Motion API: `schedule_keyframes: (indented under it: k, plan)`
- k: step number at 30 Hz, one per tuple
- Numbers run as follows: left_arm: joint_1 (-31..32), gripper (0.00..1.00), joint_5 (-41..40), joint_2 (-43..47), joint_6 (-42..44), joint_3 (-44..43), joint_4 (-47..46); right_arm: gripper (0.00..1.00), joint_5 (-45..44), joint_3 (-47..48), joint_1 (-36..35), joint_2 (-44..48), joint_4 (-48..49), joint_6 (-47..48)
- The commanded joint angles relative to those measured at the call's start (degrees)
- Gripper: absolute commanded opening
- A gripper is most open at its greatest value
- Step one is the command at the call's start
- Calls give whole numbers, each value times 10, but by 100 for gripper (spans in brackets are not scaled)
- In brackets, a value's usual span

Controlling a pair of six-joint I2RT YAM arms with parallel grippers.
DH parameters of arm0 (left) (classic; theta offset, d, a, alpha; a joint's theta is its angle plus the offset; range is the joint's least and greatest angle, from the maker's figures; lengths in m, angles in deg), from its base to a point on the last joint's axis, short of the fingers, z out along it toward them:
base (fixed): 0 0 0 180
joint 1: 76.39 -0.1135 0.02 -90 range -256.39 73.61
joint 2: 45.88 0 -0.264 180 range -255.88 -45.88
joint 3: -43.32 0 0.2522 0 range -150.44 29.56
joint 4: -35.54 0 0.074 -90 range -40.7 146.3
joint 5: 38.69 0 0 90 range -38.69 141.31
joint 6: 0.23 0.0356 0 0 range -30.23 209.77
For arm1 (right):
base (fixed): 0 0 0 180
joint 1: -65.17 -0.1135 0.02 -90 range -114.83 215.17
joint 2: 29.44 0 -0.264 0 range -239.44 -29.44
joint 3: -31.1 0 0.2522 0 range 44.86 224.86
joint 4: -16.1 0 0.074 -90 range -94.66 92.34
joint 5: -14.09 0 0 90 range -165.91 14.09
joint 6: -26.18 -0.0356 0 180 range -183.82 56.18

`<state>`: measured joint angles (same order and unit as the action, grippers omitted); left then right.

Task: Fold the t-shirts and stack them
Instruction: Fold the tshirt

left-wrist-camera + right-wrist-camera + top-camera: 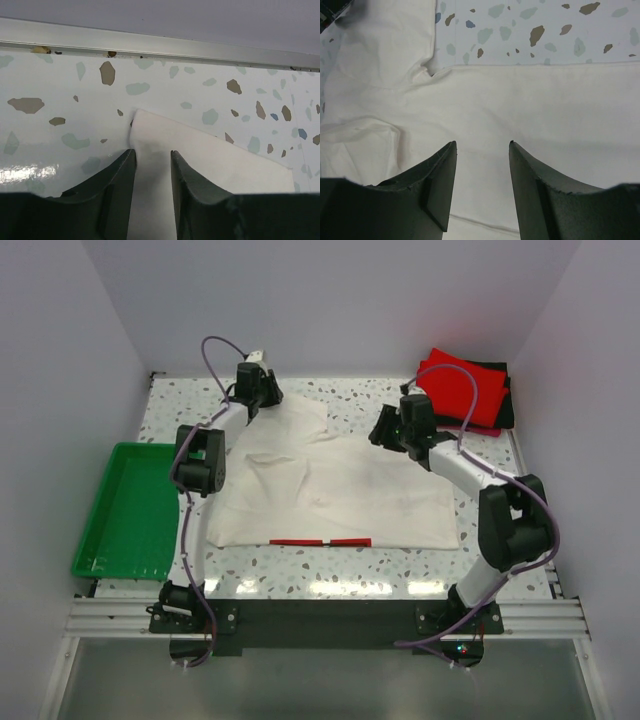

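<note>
The large cream-white t-shirt [330, 485] lies spread flat on the table, its thin red stripe [320, 541] at the near edge. My left gripper [262, 390] is at the shirt's far left corner. In the left wrist view its jaws [152, 155] stand slightly apart, astride that cloth corner [150, 127]. My right gripper [385, 432] is over the shirt's far edge; it is open and empty [482, 145], well above the cloth [530, 100]. Folded red [460, 385] and black [505, 405] t-shirts are stacked at the back right.
A green plastic tray [128, 510] sits at the left edge of the table. The back wall rail [160, 47] runs close behind the left gripper. Speckled tabletop [330, 565] shows in front of the shirt.
</note>
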<state>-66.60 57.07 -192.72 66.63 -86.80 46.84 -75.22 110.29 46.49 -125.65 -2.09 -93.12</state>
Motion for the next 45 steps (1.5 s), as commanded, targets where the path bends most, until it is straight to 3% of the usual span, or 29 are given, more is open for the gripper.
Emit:
schedule_keyframes:
  k: [1,15,25,36,45]
  plan:
    - [-3,37,28,-5,5,3,-37,50,5,-2,19,21,-4,6]
    - [-10,0,43,41,-2,19,-112,50,-36,26,152,6,-93,9]
    - [-27,0,80,79,-36,59,-174,51,-24,79,248,-87,-114,14]
    - [-28,0,100,86,-53,66,-194,51,-30,199,257,-209,-131,36]
    - [-29,0,105,82,-59,58,-197,49,-24,220,257,-236,-136,38]
